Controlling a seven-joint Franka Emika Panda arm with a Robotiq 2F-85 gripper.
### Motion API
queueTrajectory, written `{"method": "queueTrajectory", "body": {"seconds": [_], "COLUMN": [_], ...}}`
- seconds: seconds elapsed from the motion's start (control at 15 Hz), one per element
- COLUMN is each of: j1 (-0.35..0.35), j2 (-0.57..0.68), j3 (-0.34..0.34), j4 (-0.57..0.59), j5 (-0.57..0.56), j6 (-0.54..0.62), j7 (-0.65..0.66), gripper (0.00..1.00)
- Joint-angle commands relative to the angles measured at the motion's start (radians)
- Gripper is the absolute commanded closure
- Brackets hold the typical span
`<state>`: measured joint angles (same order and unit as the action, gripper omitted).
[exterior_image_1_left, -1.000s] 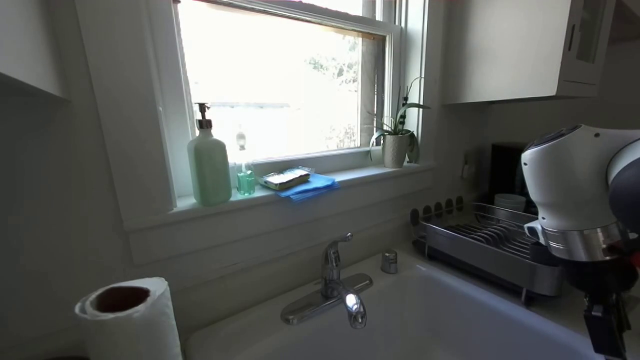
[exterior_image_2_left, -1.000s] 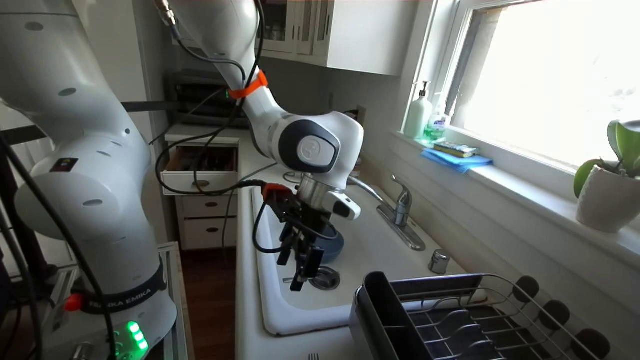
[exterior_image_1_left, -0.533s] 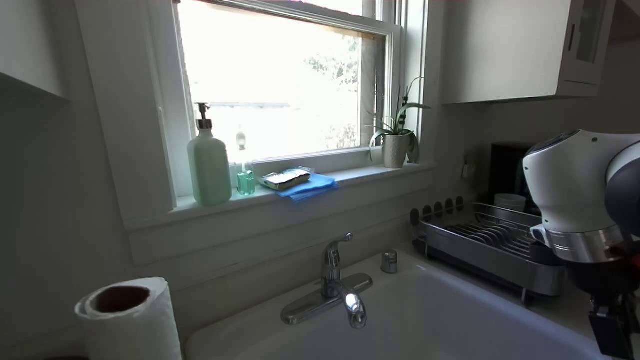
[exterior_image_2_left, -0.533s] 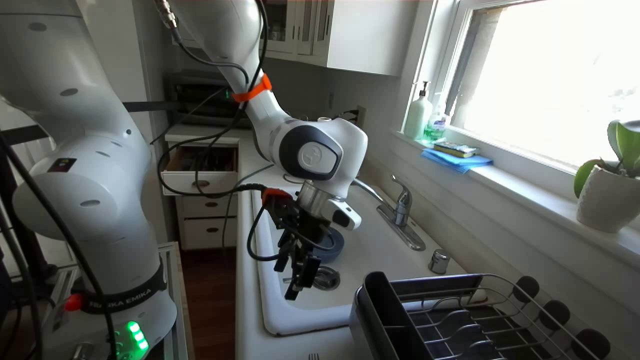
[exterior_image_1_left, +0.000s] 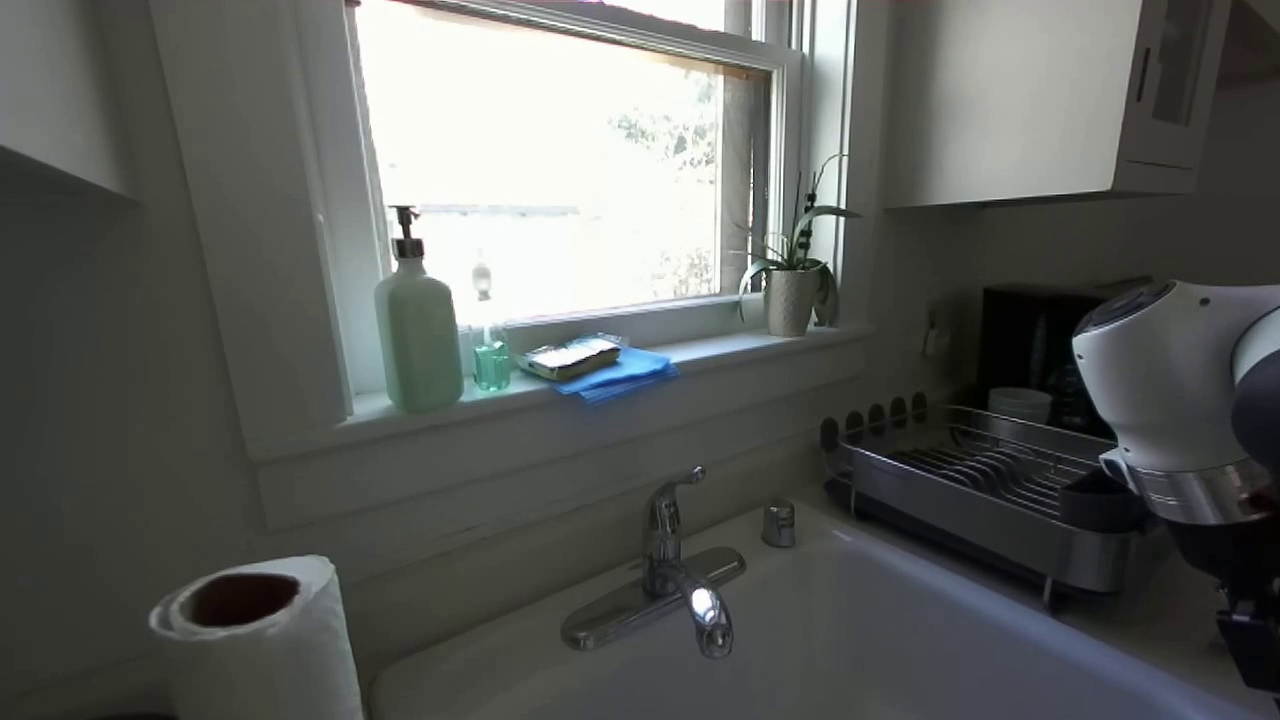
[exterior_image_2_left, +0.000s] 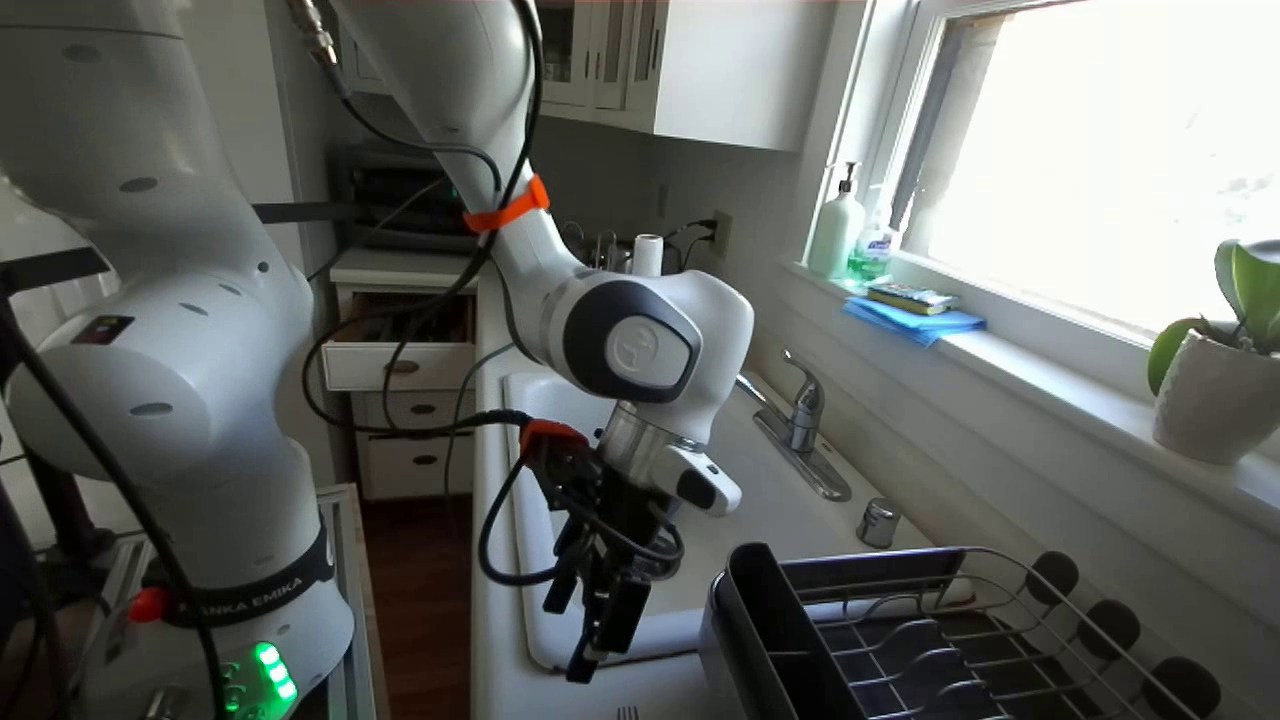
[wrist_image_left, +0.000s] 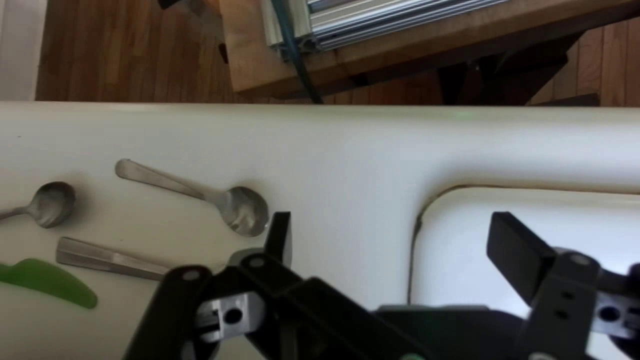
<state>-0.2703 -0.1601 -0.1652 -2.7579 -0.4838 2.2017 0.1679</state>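
There's your claw (wrist_image_left: 391, 239) hanging wide and empty, a spoon (wrist_image_left: 231, 205) just left in the wrist view, slanting away with its rounded end nearer you.

The white tabletop (wrist_image_left: 345, 150) carries a metal spoon (wrist_image_left: 220, 199) lying at a slant, its bowl toward the inset sink (wrist_image_left: 575, 200). Left of it or below in the wrist view lie a second spoon (wrist_image_left: 51, 205), partly cut off, a half-hidden metal utensil handle (wrist_image_left: 110, 261) and a green blade-shaped utensil (wrist_image_left: 50, 284). A dish rack (exterior_image_1_left: 960, 505) stands just beside the sink.
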Motion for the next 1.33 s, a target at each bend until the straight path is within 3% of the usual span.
{"method": "queueTrajectory", "body": {"seconds": [0.0,0.27,0.33,0.6,1.27], "j1": [-0.026,-0.033,-0.017,-0.017,-0.026], "j2": [0.019,0.068,0.026,0.060,0.096], "j3": [-0.016,-0.045,-0.035,-0.046,-0.055], "j4": [0.001,0.000,0.000,0.001,0.001], "j5": [-0.133,-0.200,-0.160,-0.165,-0.331], "j6": [0.054,0.158,0.093,0.133,0.128], "j7": [0.045,0.047,0.031,0.030,0.173], "gripper": [0.00,0.00,0.00,0.00,0.00]}}
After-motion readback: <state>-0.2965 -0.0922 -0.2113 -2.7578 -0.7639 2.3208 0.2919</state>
